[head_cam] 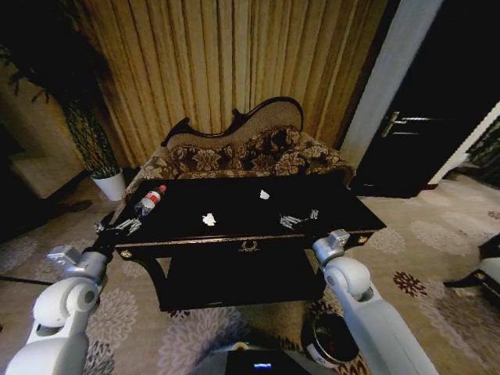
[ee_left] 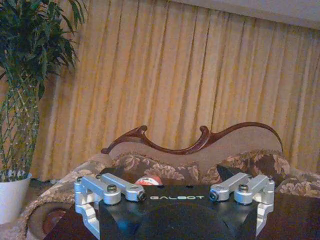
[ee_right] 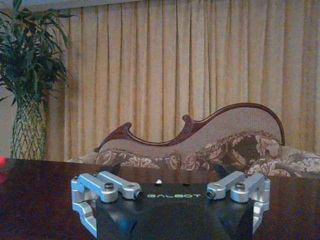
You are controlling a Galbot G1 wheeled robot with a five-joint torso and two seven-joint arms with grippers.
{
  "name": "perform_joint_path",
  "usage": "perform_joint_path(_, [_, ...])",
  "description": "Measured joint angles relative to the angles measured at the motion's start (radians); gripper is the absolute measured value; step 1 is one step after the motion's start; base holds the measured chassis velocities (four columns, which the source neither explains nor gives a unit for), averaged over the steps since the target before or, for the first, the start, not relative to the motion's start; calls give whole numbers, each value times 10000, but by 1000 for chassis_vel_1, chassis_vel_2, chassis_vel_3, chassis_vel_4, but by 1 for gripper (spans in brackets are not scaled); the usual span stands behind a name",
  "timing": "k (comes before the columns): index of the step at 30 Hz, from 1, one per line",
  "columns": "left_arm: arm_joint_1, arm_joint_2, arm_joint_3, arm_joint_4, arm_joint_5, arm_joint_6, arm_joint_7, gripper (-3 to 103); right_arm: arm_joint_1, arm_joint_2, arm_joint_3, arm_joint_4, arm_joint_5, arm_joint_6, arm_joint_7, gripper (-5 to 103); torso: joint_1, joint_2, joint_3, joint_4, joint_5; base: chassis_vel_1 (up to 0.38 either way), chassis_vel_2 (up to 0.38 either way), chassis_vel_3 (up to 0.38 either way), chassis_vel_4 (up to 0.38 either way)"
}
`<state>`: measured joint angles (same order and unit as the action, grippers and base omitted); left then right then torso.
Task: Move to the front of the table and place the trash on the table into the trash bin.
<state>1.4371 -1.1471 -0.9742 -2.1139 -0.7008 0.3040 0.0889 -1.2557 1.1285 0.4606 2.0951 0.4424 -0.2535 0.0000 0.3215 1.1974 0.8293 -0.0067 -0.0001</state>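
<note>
— On the table (head_cam: 234, 205), where's the trash?
— Bottle (head_cam: 149, 200) at its left end, just beyond the open left gripper (head_cam: 117, 227); paper scraps (head_cam: 208, 219) mid-table.
— The right gripper (head_cam: 299, 219)?
— Open, over the table's right front; bin (head_cam: 332, 339) below.

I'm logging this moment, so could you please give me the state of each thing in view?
bottle: lying on its side, cap on
paper scraps: crumpled, on table
bin: upright, open top, on floor
left gripper: open, at table's left end
right gripper: open, over tabletop
door: closed
</note>
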Motion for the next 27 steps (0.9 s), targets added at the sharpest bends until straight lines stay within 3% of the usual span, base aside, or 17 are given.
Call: perform_joint_path(27, [145, -172, -67, -8, 46, -41, 54, 100, 805, 36, -782, -845, -23, -142, 0, 100, 2, -1, 1, -1, -2, -61, 69, 64, -71])
